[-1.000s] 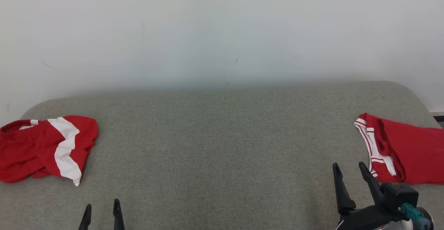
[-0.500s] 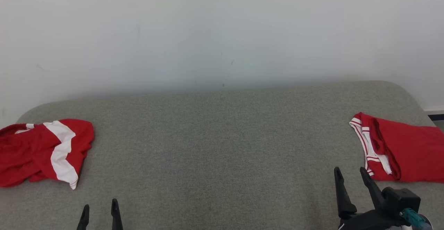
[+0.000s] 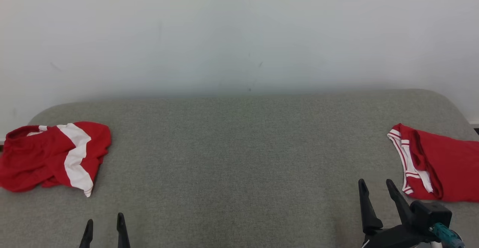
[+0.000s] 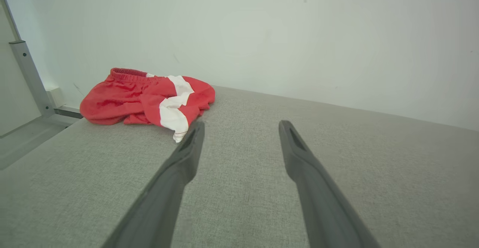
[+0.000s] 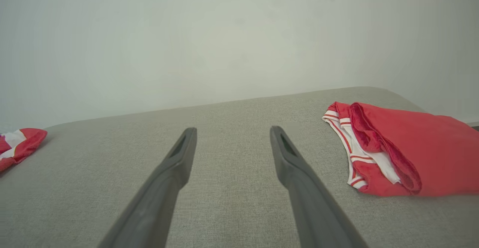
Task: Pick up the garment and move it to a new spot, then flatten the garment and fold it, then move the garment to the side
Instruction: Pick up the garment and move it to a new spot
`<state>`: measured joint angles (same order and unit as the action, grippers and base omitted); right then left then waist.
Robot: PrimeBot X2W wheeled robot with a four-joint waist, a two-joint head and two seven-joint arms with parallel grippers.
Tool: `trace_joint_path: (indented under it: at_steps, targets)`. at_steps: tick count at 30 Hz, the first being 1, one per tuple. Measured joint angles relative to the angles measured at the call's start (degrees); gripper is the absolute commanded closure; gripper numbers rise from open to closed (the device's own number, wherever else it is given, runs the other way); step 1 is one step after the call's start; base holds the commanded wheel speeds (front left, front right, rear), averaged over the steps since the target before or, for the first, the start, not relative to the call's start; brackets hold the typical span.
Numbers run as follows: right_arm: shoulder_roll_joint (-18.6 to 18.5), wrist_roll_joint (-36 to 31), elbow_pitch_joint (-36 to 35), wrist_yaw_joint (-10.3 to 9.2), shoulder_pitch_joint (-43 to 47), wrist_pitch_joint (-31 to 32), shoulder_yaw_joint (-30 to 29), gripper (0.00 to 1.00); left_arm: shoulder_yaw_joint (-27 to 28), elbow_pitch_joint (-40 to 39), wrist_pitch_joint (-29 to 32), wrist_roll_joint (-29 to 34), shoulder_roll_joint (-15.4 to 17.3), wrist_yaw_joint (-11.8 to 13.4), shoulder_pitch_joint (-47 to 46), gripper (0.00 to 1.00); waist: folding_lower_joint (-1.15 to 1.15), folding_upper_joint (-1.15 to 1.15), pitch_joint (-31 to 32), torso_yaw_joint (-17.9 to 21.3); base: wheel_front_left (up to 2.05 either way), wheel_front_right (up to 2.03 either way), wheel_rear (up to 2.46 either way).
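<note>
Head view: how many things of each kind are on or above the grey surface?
Garments, red and white: 2 (crumpled garment at left, flat garment at right)
End effectors: 2 (left end effector, right end effector, both open)
Total: 4

Light is bright, soft & even, no glare; the wall (image 3: 239, 34) goes pale w/ a faint green tint and dims a bit toward the corners. Shadows are weak: a dim band where wall meets the grey pad (image 3: 239, 147), a thin soft one under the red cloth (image 5: 411, 150). Head view is fairly sharp; wrist views bend lines at the edges, and the fingers (image 4: 172, 188) close to the lens are blurred, esp. at the bottom.
</note>
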<state>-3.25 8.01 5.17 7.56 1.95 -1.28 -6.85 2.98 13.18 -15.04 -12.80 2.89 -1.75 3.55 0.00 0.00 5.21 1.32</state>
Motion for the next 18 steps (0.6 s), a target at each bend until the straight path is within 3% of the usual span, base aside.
trace_joint_path:
  at_steps: [8, 18]
  targets:
    - [0.1, 0.8, 0.8, 0.0, 0.5, -0.3, 1.2, 0.0, 0.6, -0.1, 0.0, 0.7, 0.0, -0.4, 0.5, 0.0, 0.0, 0.0, 0.0, -4.3, 0.0, 0.0, 0.0]
    - [0.1, 1.8, 2.9, 0.0, -0.5, -1.6, 4.7, 0.0, 1.3, -1.5, 0.0, 2.1, 0.2, -0.2, 2.4, 0.0, 0.0, 0.0, -0.1, -12.8, 0.0, 0.0, 0.0]
